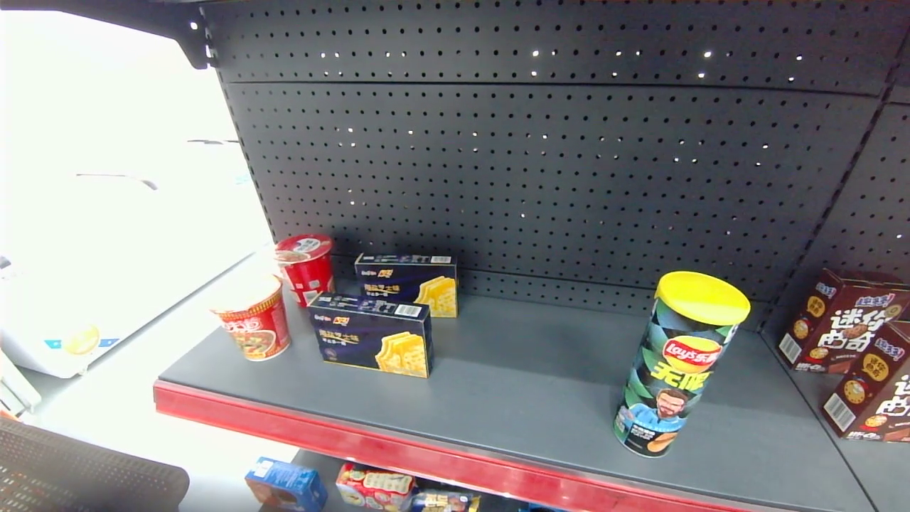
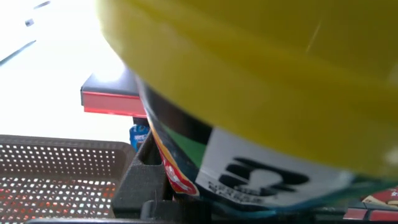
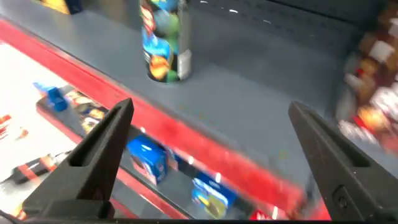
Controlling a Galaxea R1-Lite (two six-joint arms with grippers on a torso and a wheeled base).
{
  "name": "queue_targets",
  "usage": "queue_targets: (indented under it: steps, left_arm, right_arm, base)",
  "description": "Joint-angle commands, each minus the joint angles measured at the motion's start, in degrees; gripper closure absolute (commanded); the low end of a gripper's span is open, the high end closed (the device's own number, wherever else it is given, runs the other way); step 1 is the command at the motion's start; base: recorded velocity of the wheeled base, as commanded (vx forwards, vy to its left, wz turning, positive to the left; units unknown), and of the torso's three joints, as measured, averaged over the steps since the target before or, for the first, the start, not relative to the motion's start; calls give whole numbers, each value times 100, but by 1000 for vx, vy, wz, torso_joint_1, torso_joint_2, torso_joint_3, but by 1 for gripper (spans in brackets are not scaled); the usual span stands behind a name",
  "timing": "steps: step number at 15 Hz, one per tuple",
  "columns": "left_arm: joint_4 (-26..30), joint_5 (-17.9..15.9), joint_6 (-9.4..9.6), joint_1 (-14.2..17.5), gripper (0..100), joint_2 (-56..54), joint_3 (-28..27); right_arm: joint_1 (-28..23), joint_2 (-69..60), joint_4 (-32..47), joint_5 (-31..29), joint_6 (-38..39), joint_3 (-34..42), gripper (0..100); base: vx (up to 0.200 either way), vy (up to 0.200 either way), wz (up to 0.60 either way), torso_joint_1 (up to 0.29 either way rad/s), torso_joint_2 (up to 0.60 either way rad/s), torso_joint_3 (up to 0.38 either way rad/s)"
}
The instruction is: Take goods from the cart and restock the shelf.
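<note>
Left wrist view: left hand (image 2: 180, 205) clamped on the yellow-lidded held can (image 2: 261, 93), one finger (image 2: 144, 177) against its side. Cart basket (image 2: 56, 168) is below the hand, shelf (image 2: 112, 99) well ahead. Risk: the can looks tilted in the grip, so it may slip or clip the shelf's front edge. Right hand (image 3: 211, 109) is wide open and empty, near that edge, with the shelved can (image 3: 163, 40) beyond it.

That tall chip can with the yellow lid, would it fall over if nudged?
Probably, if pushed high: the chip can stands tall and narrow on the shelf. Once down, its round body would likely roll. Being a snack tube, it is probably light.
</note>
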Motion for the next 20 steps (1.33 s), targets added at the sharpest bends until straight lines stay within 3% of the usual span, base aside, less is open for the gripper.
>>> queue_targets:
  steps: [1, 5, 10, 14, 16, 17, 18, 20]
  left_arm:
    - [6, -10, 5, -19, 100, 35, -23]
    - [6, -36, 14, -19, 100, 26, -32]
    - [-3, -36, 14, -19, 100, 272, -208]
    - [-3, -45, 5, -107, 100, 316, -155]
    - [-3, -54, 14, -124, 100, 299, -181]
    - [-3, -115, 32, -124, 100, 299, -172]
    - [6, -318, 119, -116, 100, 281, -120]
    - [-3, -379, 172, -116, 100, 246, -137]
  right_arm:
    - [-797, -1974, 1392, 23, 111, -236, 0]
    - [-902, -2105, 1612, -21, 93, -236, 0]
    - [-1447, -2185, 1585, 5, 445, -77, 0]
    - [-1447, -2185, 1489, 5, 533, -42, 0]
    - [-1447, -2185, 1418, -267, 700, -25, 0]
    - [-1447, -2185, 1392, -540, 744, -7, 0]
    - [-1447, -2185, 1392, -522, 770, 2, 0]
    - [-1447, -2185, 1392, -381, 832, 2, 0]
  base:
    - [0, 0, 0, 0, 0, 0]
    - [0, 0, 0, 0, 0, 0]
    - [0, 0, 0, 0, 0, 0]
    - [0, 0, 0, 0, 0, 0]
    - [0, 0, 0, 0, 0, 0]
    - [0, 0, 0, 0, 0, 0]
    - [0, 0, -600, 2, 2, 2]
    - [0, 0, -600, 0, 0, 2]
